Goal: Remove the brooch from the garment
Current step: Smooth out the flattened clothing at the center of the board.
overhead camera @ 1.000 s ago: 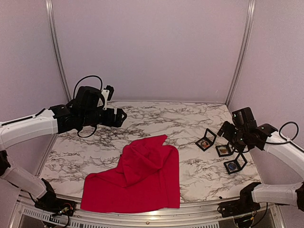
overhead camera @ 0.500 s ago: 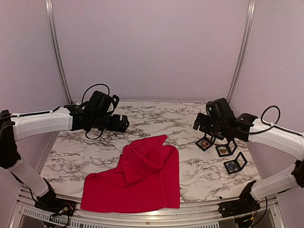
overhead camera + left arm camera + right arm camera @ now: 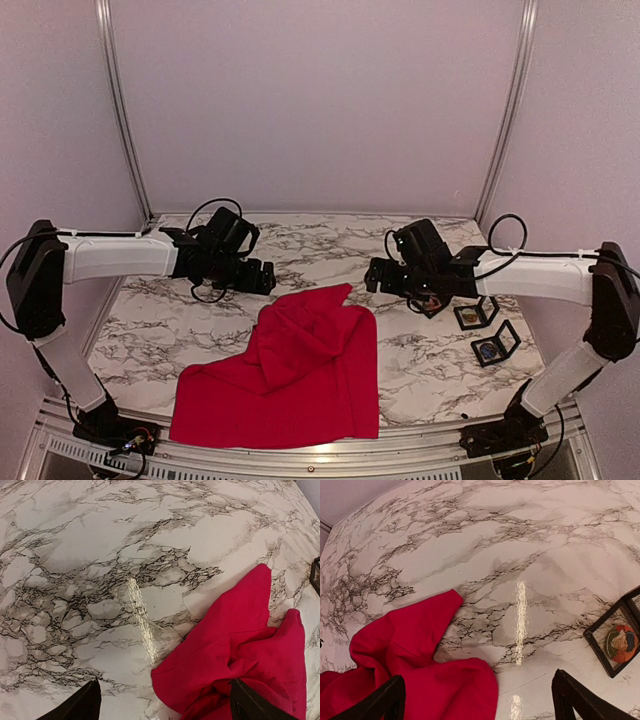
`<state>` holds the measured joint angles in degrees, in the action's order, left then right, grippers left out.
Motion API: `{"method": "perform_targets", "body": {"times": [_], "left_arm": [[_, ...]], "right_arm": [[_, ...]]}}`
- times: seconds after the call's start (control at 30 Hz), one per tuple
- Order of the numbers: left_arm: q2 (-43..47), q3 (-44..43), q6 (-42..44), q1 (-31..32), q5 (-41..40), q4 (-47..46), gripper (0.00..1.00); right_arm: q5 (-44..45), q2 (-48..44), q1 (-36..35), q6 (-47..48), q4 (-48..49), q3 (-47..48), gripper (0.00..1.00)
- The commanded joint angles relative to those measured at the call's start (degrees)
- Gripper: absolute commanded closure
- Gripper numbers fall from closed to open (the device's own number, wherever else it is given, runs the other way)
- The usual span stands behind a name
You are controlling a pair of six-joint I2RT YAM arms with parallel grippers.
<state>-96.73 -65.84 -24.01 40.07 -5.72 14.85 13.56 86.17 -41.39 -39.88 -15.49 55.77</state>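
The garment, a red T-shirt (image 3: 290, 370), lies crumpled on the marble table, its far tip pointing toward the back. No brooch shows on it. My left gripper (image 3: 262, 276) hovers just left of the far tip, open and empty. In the left wrist view the gripper (image 3: 165, 710) has its fingertips (image 3: 80, 707) wide apart over the shirt's edge (image 3: 240, 640). My right gripper (image 3: 374, 276) hovers just right of the tip, open and empty. In the right wrist view the gripper (image 3: 480, 705) spans the shirt's folds (image 3: 410, 645) and bare table.
Three small black display frames stand at the right of the table (image 3: 432, 298), (image 3: 472, 316), (image 3: 495, 345). One frame (image 3: 618, 642) in the right wrist view holds a red and green ornament. Metal posts and pale walls enclose the table (image 3: 160, 330).
Both arms have swung inward toward the shirt's far tip. The right gripper has moved left, away from the display frames. The shirt has not moved.
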Motion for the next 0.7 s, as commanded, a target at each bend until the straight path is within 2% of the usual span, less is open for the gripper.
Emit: {"method": "perform_targets", "body": {"times": [0.0, 0.23, 0.4, 0.57, 0.67], "left_arm": [[-2.7, -1.6, -0.9, -0.2, 2.8, 1.2, 0.11], [-5.4, -2.4, -2.4, -0.2, 5.4, 0.8, 0.21], [-6.6, -3.6, -2.7, -0.2, 9.6, -0.4, 0.23], [-11.6, -8.9, -1.4, -0.2, 10.2, 2.1, 0.25], [-14.4, -11.8, -0.6, -0.2, 10.7, 1.4, 0.26]], "right_arm": [[-4.8, 3.5, -0.5, 3.7, 5.7, 1.7, 0.02], [-10.5, 9.7, -0.6, 6.0, 10.1, 3.5, 0.02], [-11.0, 14.4, -0.7, 7.3, 9.6, 7.1, 0.02], [-12.9, 18.1, -0.6, 10.1, 8.5, 11.0, 0.11], [-12.2, 20.3, -0.6, 10.6, 8.2, 13.1, 0.27]]}}
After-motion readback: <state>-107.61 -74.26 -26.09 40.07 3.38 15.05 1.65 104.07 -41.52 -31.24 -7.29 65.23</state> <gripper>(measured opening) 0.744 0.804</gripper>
